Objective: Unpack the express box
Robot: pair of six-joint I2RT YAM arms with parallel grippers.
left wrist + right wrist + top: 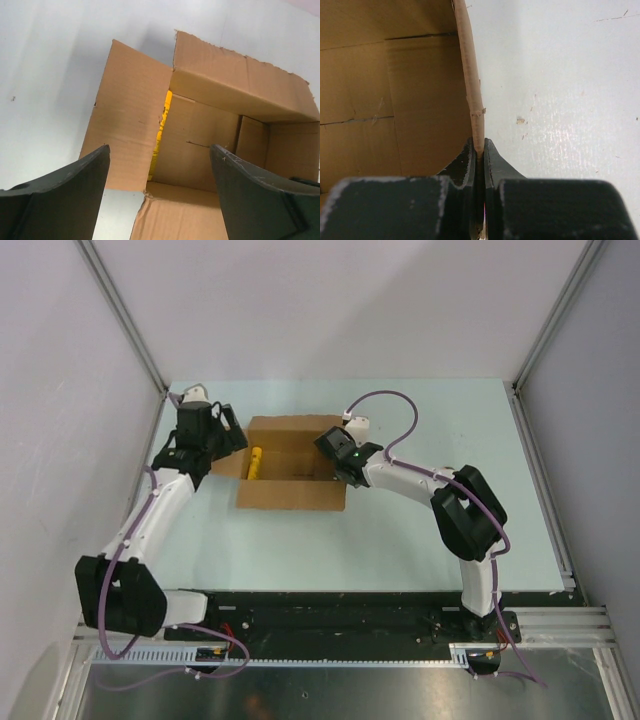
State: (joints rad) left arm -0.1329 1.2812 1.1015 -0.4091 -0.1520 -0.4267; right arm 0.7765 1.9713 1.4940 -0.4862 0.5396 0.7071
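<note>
The right hand [479, 150] pinches the thin corrugated wall of the express box [290, 492], the one brown rectangular carton lying open-flapped between both hands on the smooth pale counter [420, 540]. The left hand [160, 150], spread wide and empty, hangs at its opposite side, nearest one yellow object [255, 462] inside.

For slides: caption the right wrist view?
Right gripper clamps a cardboard edge of the express box, pale table beside it.

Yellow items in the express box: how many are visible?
1. A yellow item lies inside the express box at its left end, against the wall there. Others may be hidden behind the box's walls or flaps.
</note>
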